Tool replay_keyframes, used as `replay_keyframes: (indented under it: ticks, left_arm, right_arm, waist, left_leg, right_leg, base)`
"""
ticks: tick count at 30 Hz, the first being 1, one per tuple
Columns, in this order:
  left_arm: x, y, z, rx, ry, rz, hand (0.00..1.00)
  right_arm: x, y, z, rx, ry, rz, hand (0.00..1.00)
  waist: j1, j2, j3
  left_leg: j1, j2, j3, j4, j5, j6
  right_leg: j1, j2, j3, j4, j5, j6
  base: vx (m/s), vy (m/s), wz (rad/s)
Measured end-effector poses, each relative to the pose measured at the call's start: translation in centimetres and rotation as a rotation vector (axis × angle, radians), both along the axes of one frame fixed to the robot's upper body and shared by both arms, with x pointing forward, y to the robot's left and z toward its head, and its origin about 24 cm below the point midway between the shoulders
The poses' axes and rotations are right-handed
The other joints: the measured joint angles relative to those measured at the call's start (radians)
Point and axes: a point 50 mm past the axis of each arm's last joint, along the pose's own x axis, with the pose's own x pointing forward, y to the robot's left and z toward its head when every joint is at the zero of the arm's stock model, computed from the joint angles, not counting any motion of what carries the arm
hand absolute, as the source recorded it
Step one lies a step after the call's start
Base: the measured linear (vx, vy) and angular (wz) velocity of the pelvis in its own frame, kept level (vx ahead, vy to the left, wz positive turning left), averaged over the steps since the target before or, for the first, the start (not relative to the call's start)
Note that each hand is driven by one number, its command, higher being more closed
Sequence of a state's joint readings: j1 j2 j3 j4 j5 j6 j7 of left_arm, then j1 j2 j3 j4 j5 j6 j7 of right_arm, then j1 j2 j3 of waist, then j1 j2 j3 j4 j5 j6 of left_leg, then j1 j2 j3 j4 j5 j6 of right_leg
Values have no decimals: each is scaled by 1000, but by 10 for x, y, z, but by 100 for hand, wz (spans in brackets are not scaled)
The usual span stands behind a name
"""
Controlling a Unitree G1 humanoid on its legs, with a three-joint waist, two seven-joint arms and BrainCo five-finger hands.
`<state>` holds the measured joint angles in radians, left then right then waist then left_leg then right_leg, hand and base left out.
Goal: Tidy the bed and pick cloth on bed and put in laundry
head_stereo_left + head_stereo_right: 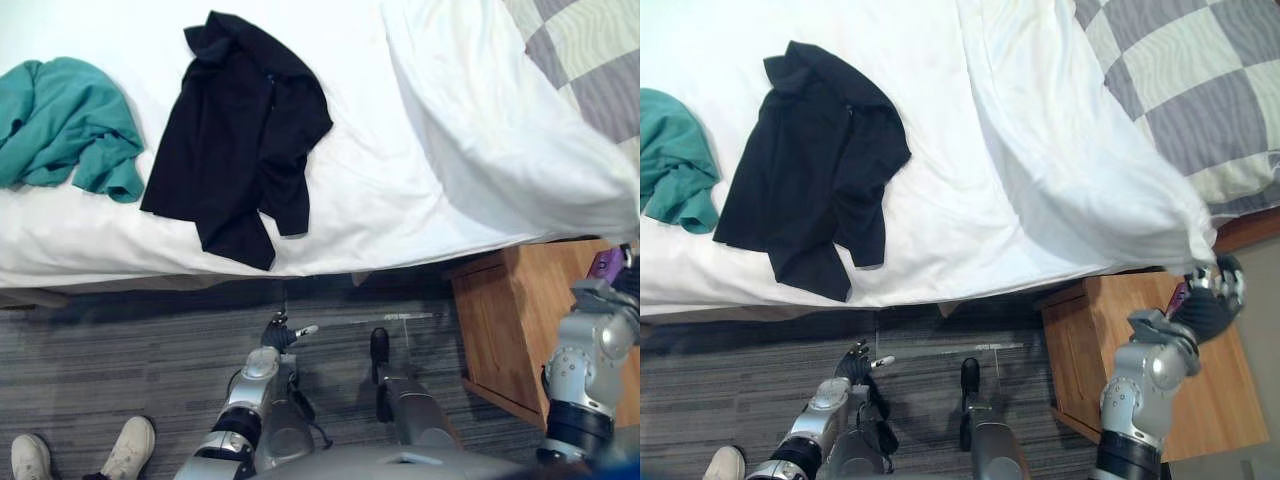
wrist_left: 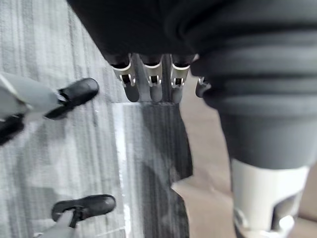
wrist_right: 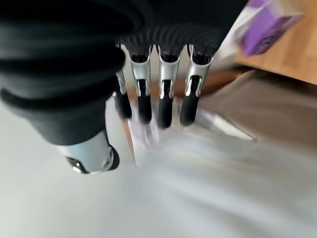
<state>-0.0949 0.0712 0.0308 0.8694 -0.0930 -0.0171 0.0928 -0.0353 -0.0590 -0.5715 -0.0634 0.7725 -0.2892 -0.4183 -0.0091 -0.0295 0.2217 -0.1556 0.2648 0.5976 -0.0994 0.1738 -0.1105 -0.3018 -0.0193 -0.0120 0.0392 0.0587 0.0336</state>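
- Black garment (image 1: 240, 140): it lay spread on the white sheet of the bed (image 1: 360, 210), its hem reaching almost to the near edge. Its long axis ran from the collar on the far side down towards me, leaning slightly to the right at the hem.
- Teal cloth (image 1: 65, 120): it sat bunched on the same sheet, just beside the black garment on its left and close to the near edge.
- Left hand (image 1: 281, 334): it hung low over the grey floor, below the bed's edge and almost under the black garment's hem. In its wrist view the fingers (image 2: 130, 85) were straight and relaxed, holding nothing.
- Right hand (image 1: 1212, 298): it was raised over the wooden nightstand (image 1: 1085, 340), just beside the near corner of the white duvet (image 1: 1080, 180). Its fingers (image 3: 166, 101) were extended in a row above white fabric, and I saw nothing clasped in them.
- Deciding relation: both cloths lay up and forward of the left hand and well apart from the right. I judged the left arm the nearer for the black garment, reaching up over the edge and taking it across its long axis near the hem.
- Purple box (image 3: 267, 25): it stood on the nightstand near the right hand.
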Motion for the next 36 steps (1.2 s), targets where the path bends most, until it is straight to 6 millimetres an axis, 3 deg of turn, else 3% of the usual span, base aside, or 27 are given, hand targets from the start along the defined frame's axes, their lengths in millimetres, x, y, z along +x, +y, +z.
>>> replay_keyframes:
  ticks: [2, 8, 9, 13, 15, 17, 20, 22, 29, 33, 36]
  left_arm:
    - [-9, 1, -5, -26, 10, 51, 0]
    - [-22, 5, -11, -67, 20, 121, 0]
    - [-22, 6, -11, -69, 15, 122, 0]
    - [-26, 1, -13, -89, 24, 125, 0]
    - [-27, -5, -16, -95, 43, 104, 0]
    - [-22, -9, -14, -96, 43, 86, 0]
    - [-2, -16, -6, -105, 6, 68, 0]
    - [4, -12, -2, -97, -12, 81, 0]
    - [61, -9, 36, -95, -167, 143, 0]
    - [87, -12, 56, -125, -229, 169, 0]
    - [99, -17, 66, -178, -260, 208, 0]
  right_arm:
    - [-19, -12, -8, 65, -67, -66, 0]
    - [-38, -20, -13, 60, -10, -182, 0]
    - [-39, -20, -13, 52, 6, -201, 100]
    - [-21, 0, 0, -10, -38, -89, 100]
    - [15, 34, 29, -119, -145, 133, 100]
    - [40, 55, 54, -213, -212, 263, 100]
    - [68, 74, 99, -317, -362, 382, 100]
    - [80, 82, 123, -331, -468, 422, 100]
    - [97, 92, 195, -292, -796, 478, 100]
    - [97, 83, 217, -189, -953, 432, 100]
    - [89, 66, 227, -125, -1121, 345, 100]
  waist:
    - [-11, 19, -11]
    - [-28, 42, -25]
    - [-30, 43, -25]
    - [-32, 49, -23]
    - [-29, 56, -21]
    - [-19, 63, -11]
    - [25, 85, 39]
    - [38, 89, 63]
    - [56, 91, 193]
    - [57, 94, 256]
    - [56, 97, 298]
  left_leg:
    - [9, -11, 1, 0, -5, 6]
    - [61, -25, 26, -1, -26, 3]
    - [61, -25, 26, -2, -29, 1]
    - [40, -20, 18, -3, -33, 4]
    - [0, -21, -8, -3, -30, 2]
    - [-33, -21, -28, -3, -21, 2]
    - [-99, -22, -68, 0, 4, 8]
    - [-145, -21, -88, 1, 23, 12]
    - [-341, -31, -123, 2, 76, 44]
    - [-428, -32, -138, 2, 96, 52]
    - [-485, -37, -139, 2, 105, 59]
  right_leg:
    - [6, -11, 1, 6, -3, 4]
    - [40, -20, 25, 13, -11, 12]
    - [40, -20, 26, 13, -11, 12]
    - [23, -20, 25, 21, -16, 5]
    - [-13, -22, 19, 33, -16, 5]
    - [-44, -24, 5, 41, -15, 5]
    - [-89, -25, -33, 52, -10, 6]
    - [-131, -25, -47, 62, -6, -3]
    - [-329, -39, -77, 123, -6, -9]
    - [-424, -43, -87, 152, -6, -9]
    - [-490, -50, -88, 176, -7, -10]
  base:
    - [33, 17, -1]
    - [30, 16, -9]
    - [-1, -8, -4]
    - [-8, -8, 3]
    - [-18, -10, 12]
    - [-6, -15, 24]
    - [-32, -19, 34]
    - [-30, -22, 24]
    - [-25, -22, 11]
    - [-2, -28, 5]
    - [5, -16, 2]
